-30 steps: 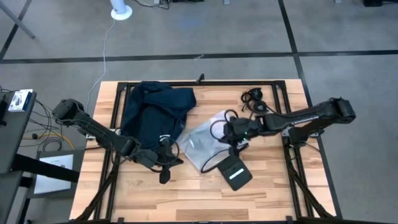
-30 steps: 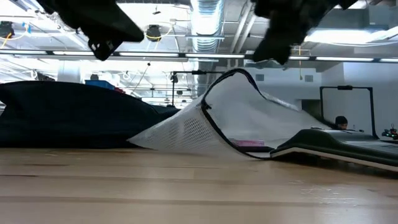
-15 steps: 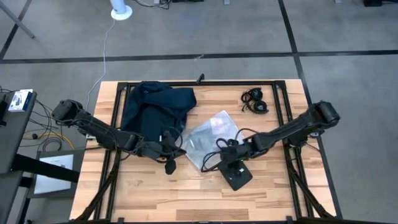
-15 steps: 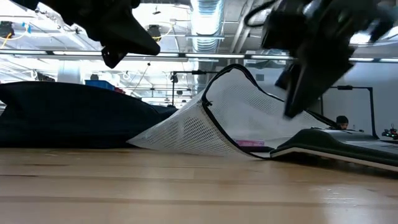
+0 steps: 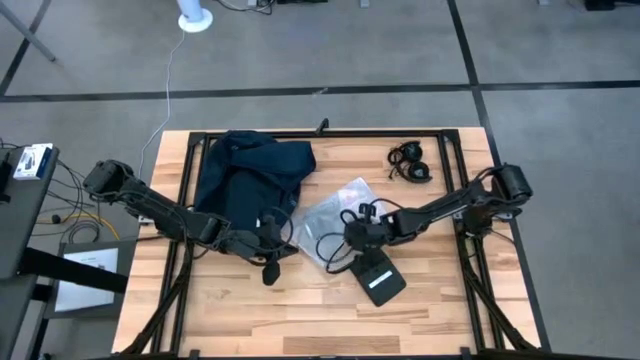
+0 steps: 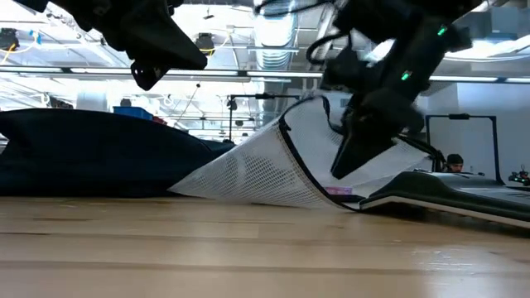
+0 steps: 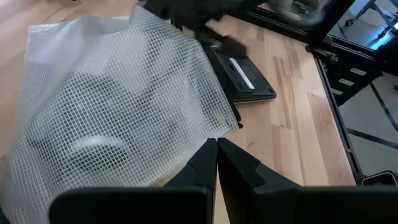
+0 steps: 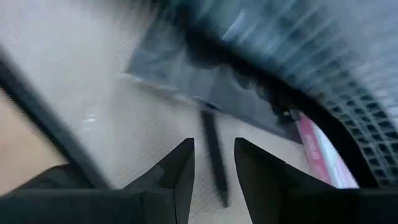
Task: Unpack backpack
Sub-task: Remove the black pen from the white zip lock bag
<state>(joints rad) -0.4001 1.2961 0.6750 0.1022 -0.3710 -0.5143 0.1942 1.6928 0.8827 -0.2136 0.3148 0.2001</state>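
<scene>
Backpack, soft navy fabric, just behind left pincer, fingers pressed together | right pincer slightly spread, farther off over clear mesh pouch

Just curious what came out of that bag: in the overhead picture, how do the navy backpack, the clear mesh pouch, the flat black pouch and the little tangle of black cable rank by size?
1. Backpack
2. Clear mesh pouch
3. Flat black pouch
4. Black cable tangle

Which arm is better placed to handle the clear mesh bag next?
Probably the right. The right gripper is open and already over the mesh bag, beside the black pouch. The left gripper is shut and hangs by the backpack.
</scene>
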